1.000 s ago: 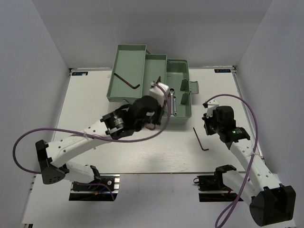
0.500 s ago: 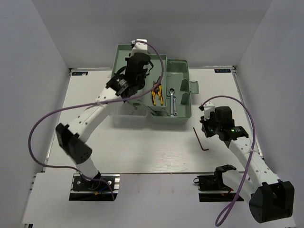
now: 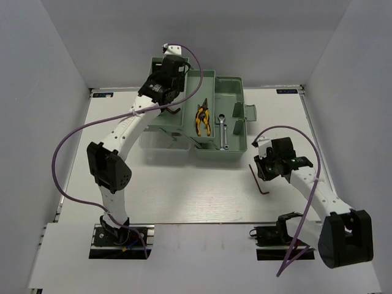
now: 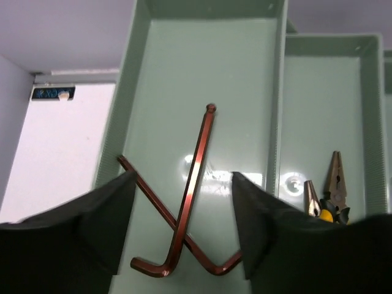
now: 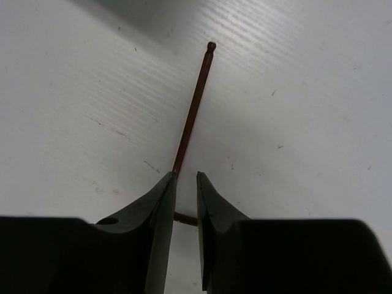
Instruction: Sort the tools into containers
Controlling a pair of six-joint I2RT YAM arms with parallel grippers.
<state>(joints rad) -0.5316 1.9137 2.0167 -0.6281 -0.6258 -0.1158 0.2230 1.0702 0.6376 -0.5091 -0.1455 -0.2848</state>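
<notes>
Hex key (image 5: 195, 104) noted flat on surface (image 5: 318, 110), lower right of top view. Right hand (image 5: 182, 184) slightly parted above its shaft, nothing gripped. Judged light, stiff, slick; best pinched across long shaft.

toolbox trays (image 4: 202, 67): pale mint green, plain
worktop (image 3: 184, 196): white, faint fine streaks
hex keys in tray (image 4: 193, 184): glossy reddish brown
hex key on worktop (image 5: 193, 110): same reddish brown
pliers (image 3: 202, 119): yellow and black handles, grey metal tips
wrenches (image 3: 224, 131): silver
cables (image 3: 52, 168): purple
arms (image 3: 125, 130): white links, black joints
left pincer fingers (image 4: 92, 226): black
walls (image 3: 37, 92): plain pale grey
</notes>
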